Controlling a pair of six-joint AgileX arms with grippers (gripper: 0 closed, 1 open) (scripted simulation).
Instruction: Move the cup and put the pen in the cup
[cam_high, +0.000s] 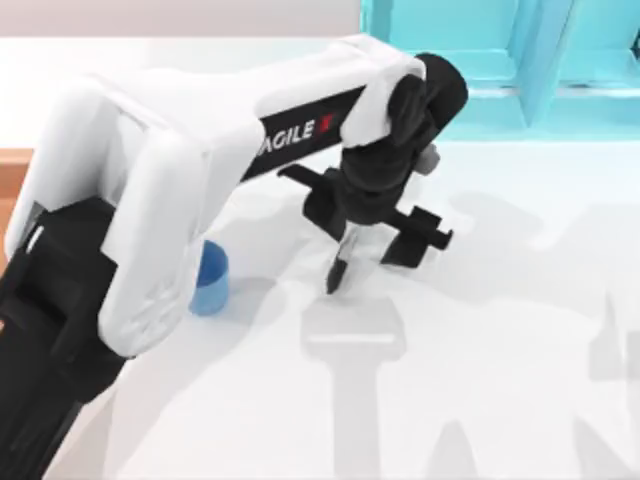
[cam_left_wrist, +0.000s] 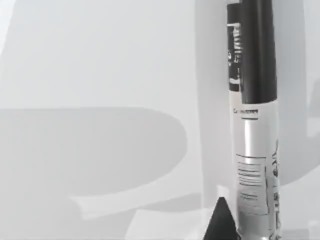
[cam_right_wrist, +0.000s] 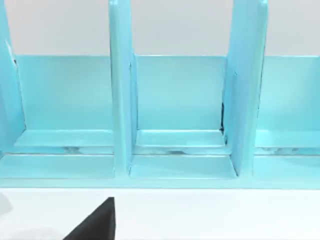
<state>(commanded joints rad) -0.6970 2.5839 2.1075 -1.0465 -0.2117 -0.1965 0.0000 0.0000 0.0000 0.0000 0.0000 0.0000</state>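
The left gripper (cam_high: 362, 235) hangs over the middle of the worktop (cam_high: 500, 350) with its fingers pinching the pen (cam_high: 340, 262), which points down and slightly tilted, its dark tip lifted above its own shadow. In the left wrist view the pen (cam_left_wrist: 255, 130) runs the length of the frame, black cap away from the camera and grey barrel nearer, with one dark finger (cam_left_wrist: 220, 222) beside it. The cup (cam_high: 209, 279) stands upright at about 9 o'clock from the pen, well apart and partly hidden by the left arm. I judge the carry-to-cup step is in hand: next the pen must travel toward 9 o'clock, come plumb over the rim, then lower and release. The right arm is parked facing the turquoise shelf (cam_right_wrist: 175, 115); whether its fingers are spread I cannot tell. The worktop is plain white, the shelf (cam_high: 500, 60) at 1 o'clock.
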